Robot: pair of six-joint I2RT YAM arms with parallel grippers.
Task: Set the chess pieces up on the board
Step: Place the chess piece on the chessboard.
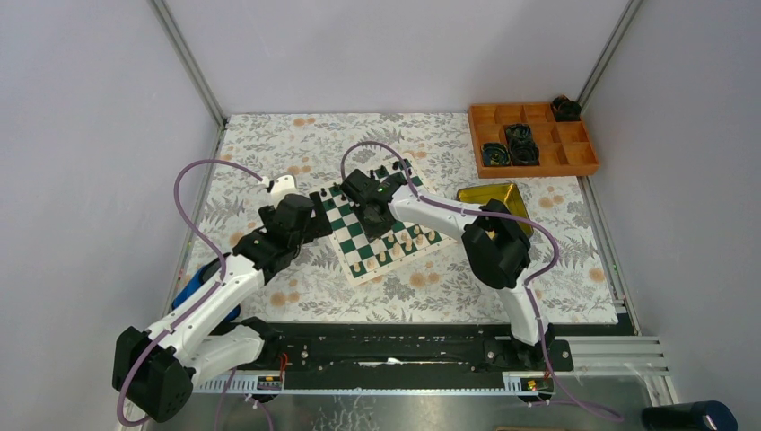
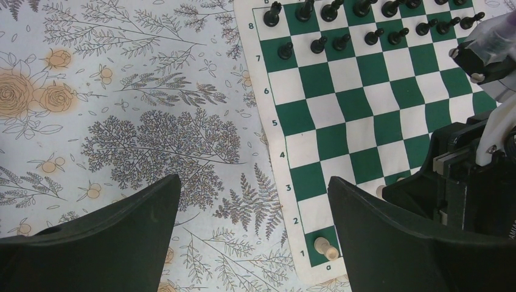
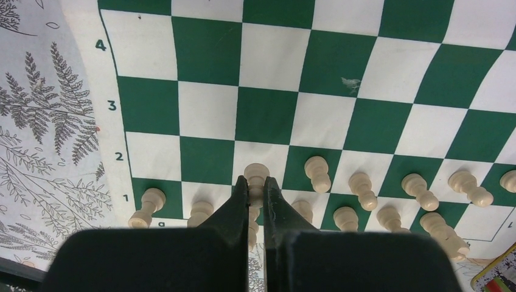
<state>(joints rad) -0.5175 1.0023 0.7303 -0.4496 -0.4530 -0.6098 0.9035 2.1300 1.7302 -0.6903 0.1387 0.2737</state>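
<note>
The board (image 1: pixel 359 235) lies at the table's middle. Black chess pieces (image 2: pixel 341 41) stand in rows 7 and 8, at its far side. Cream-white pieces (image 3: pixel 362 188) fill most of rows 1 and 2. My right gripper (image 3: pixel 255 182) is shut on a cream pawn (image 3: pixel 256 173) over the white square c2; I cannot tell whether the pawn's base touches the board (image 3: pixel 268 73). This gripper also shows in the top view (image 1: pixel 372 224). My left gripper (image 2: pixel 255 201) is open and empty. It hovers over the tablecloth at the board's (image 2: pixel 341 115) left edge, near the black pieces' end.
An orange compartment tray (image 1: pixel 574 157) with black coiled cables stands at the back right. A gold tin (image 1: pixel 494 199) lies right of the board, by the right arm. A blue object (image 1: pixel 193 292) lies under the left arm. Grey walls close in the floral tablecloth (image 1: pixel 431 144).
</note>
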